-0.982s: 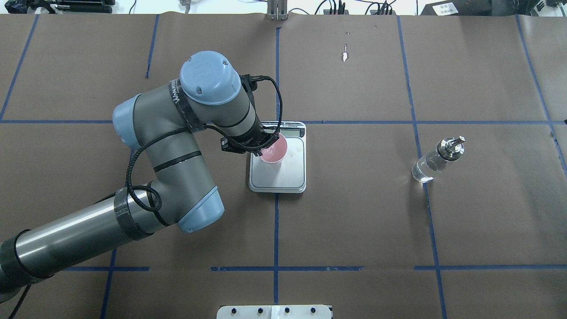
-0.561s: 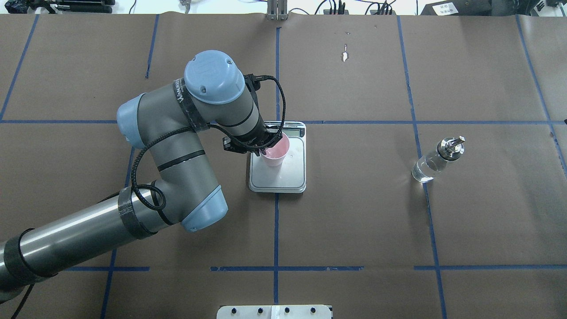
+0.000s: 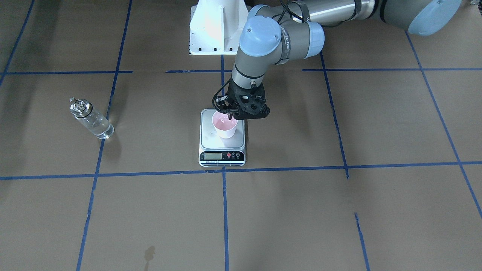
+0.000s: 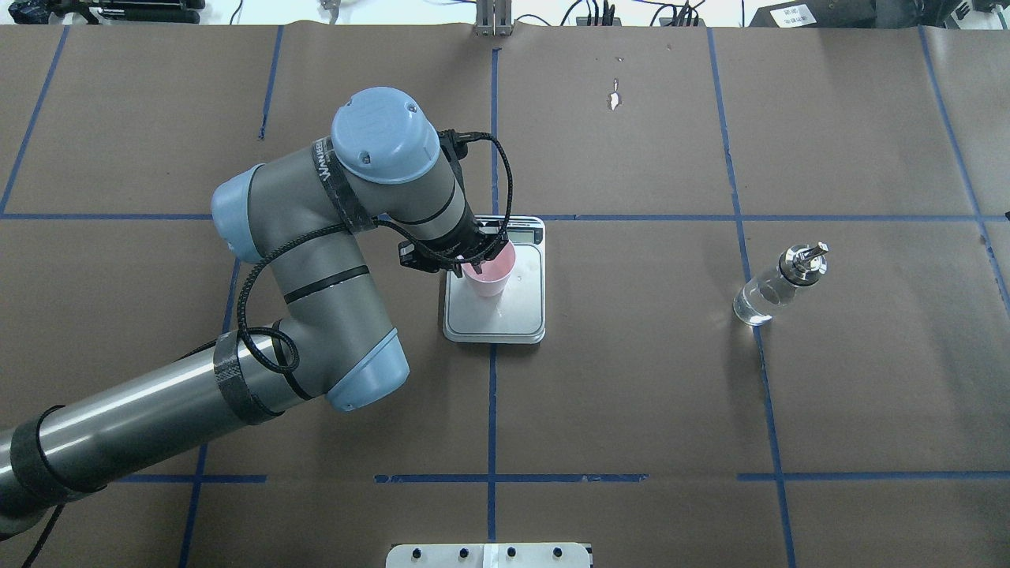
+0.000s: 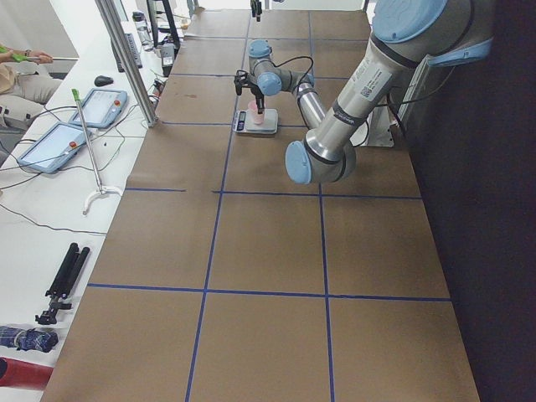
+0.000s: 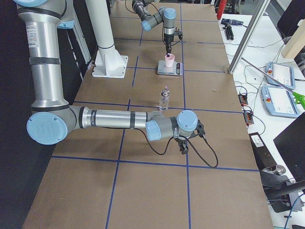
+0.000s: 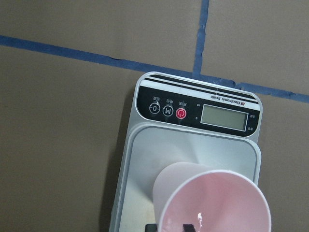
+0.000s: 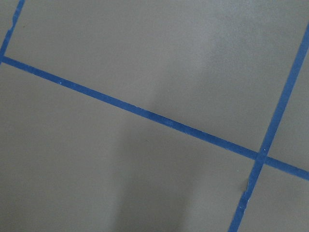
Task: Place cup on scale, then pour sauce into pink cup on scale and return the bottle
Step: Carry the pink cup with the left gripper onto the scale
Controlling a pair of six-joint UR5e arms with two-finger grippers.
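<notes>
Left claw (image 3: 229, 115) opening at the cup (image 3: 225, 128) rim, cup apparently seated on scale (image 3: 207, 137); next, release and lift straight. Right claw (image 6: 183, 147): cannot tell.

Brown taped table (image 4: 631, 394), scale (image 4: 493, 325), bottle (image 4: 767, 293)

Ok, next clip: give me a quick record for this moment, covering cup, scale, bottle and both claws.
cup: upright on the platform of the scale; no liquid seen inside
left claw: at the cup's rim, one finger inside and one outside, opening to release it
bottle: upright on the table, on the robot's right, untouched, clear sauce inside
right claw: low over bare table, apart from the bottle; open or shut cannot be told
display: no digits visible
stage: cup placed, pouring not begun
</notes>
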